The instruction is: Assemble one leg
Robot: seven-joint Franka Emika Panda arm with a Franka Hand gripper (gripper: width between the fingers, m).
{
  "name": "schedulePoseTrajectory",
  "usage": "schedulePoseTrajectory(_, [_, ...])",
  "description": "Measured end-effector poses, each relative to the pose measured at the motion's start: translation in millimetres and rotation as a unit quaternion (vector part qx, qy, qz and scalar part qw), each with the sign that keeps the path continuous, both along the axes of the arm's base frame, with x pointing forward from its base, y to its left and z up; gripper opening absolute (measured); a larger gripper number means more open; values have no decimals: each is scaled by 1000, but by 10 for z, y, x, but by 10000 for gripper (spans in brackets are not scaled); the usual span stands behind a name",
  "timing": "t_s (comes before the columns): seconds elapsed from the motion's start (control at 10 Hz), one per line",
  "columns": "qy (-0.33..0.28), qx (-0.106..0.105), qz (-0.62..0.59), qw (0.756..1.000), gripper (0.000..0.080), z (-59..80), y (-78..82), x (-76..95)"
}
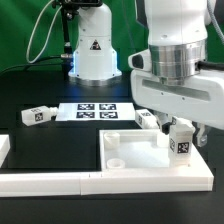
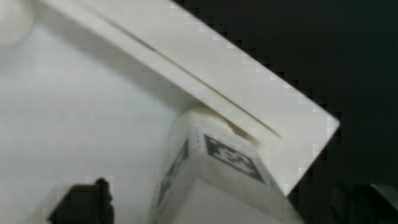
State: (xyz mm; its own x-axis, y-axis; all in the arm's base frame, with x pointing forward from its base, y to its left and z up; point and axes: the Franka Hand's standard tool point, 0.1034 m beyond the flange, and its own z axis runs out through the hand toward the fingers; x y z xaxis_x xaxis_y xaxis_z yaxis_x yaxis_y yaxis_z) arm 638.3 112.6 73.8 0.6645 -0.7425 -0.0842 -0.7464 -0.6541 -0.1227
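Several white parts lay on the black table (image 1: 30, 85) while the gripper (image 1: 181, 148) opened around one leg (image 1: 181, 141) on the square panel (image 1: 150, 160).

Around it, a second tagged peg (image 1: 38, 116) lay toward the exterior view's left, another (image 1: 146, 119) sat just behind the panel, and the marker board (image 1: 96, 111) lay flat between them; the long border bar (image 1: 45, 182) ran along the front edge. The arm's bulky wrist hid only part of the panel's far side. The leg stood roughly upright, a small blocky white plastic peg with a black-and-white square tag facing outward, on the panel's corner on the exterior view's right. In the wrist view the leg (image 2: 222, 165) showed between dark fingertips (image 2: 80, 203), opening around it, over the panel's smooth surface and raised rim (image 2: 196, 75).
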Motion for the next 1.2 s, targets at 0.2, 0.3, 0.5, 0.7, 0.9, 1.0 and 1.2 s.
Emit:
schedulePoseTrajectory(0.2, [-5, -2, 72, 997, 640, -21, 39, -28])
schedulePoseTrajectory(0.3, [-9, -5, 100, 995, 648, -23, 26, -27])
schedulePoseTrajectory(0.5, [-19, -12, 175, 984, 649, -19, 14, -22])
schedulePoseTrajectory(0.7, [-43, -58, 349, 934, 649, 32, 19, 54])
schedulePoseTrajectory(0.9, [-52, -60, 326, 942, 525, 14, 34, 62])
schedulePoseTrajectory(1.0, [-52, -61, 327, 942, 525, 13, 27, 63])
schedulePoseTrajectory(1.2, [-43, -59, 256, 964, 289, -1, -10, 57])
